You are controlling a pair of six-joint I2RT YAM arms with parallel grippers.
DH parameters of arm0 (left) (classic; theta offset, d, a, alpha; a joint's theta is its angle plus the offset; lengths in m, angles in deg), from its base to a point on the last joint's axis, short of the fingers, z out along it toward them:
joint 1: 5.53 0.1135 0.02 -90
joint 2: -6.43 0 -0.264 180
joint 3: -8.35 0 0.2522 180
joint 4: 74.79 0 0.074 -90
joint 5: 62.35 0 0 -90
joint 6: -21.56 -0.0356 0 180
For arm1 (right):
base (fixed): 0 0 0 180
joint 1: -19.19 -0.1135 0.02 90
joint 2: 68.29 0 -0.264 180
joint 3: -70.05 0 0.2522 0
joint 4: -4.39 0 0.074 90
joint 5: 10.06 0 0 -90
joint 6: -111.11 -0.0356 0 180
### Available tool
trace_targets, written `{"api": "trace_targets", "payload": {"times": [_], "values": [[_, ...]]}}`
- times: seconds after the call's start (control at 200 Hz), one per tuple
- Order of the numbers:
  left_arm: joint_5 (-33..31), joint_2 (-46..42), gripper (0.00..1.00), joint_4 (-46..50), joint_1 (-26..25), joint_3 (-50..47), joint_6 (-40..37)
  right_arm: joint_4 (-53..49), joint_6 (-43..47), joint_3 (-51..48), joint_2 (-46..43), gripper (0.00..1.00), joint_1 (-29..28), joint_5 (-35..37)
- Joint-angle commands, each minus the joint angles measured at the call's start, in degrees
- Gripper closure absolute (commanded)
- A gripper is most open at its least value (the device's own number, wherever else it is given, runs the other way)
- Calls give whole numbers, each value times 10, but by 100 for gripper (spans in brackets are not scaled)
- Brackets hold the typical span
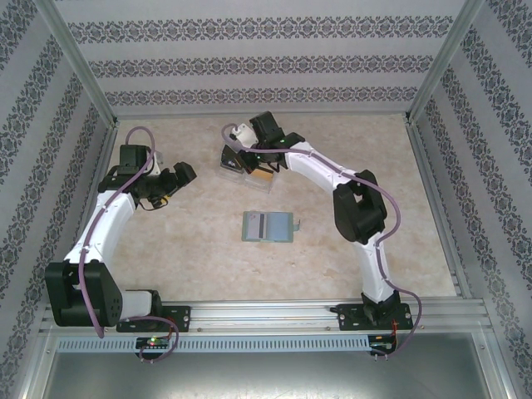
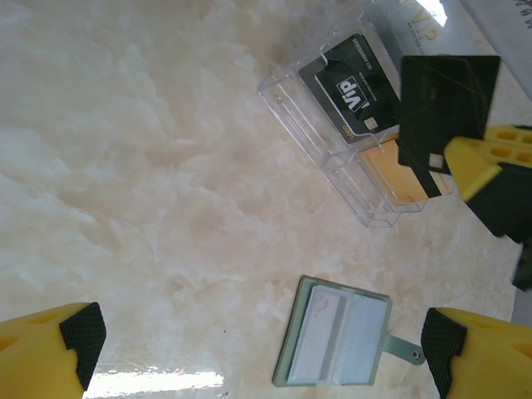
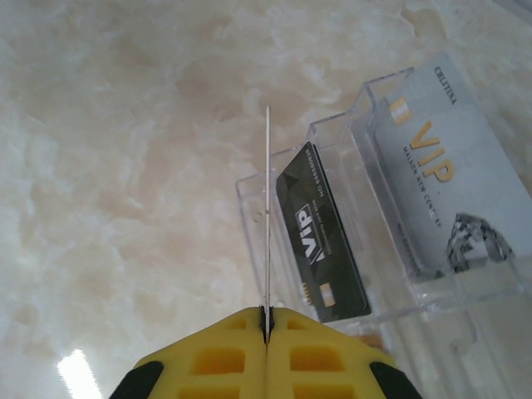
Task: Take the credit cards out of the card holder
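risk: dark card (image 2: 445, 100) is pinched edge-on by the right gripper (image 3: 266, 314) at the clear box (image 3: 357, 108); released crooked, it may be bounced out. left gripper (image 2: 259, 349) is spread up and left of the card holder (image 2: 337, 345), lower centre.

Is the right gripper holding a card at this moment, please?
Yes, the right gripper is shut on a thin card, seen edge-on between its fingers.
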Motion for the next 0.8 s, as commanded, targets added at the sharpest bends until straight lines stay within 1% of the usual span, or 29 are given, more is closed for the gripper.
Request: {"api": "trace_targets", "payload": {"times": [0.0,0.305,0.48,0.624,0.794], "values": [[15,-2,1,16,8,-1,-19,-27,80,33,22,100,-4,15],[28,17,1,14,8,4,-19,-30,106,83,60,100,2,10],[29,23,1,13,8,3,-20,-52,121,113,84,100,5,12],[33,29,1,11,7,3,-21,-66,149,118,93,100,7,-5],[29,27,1,7,9,-3,-23,-71,164,131,103,100,11,19]]}}
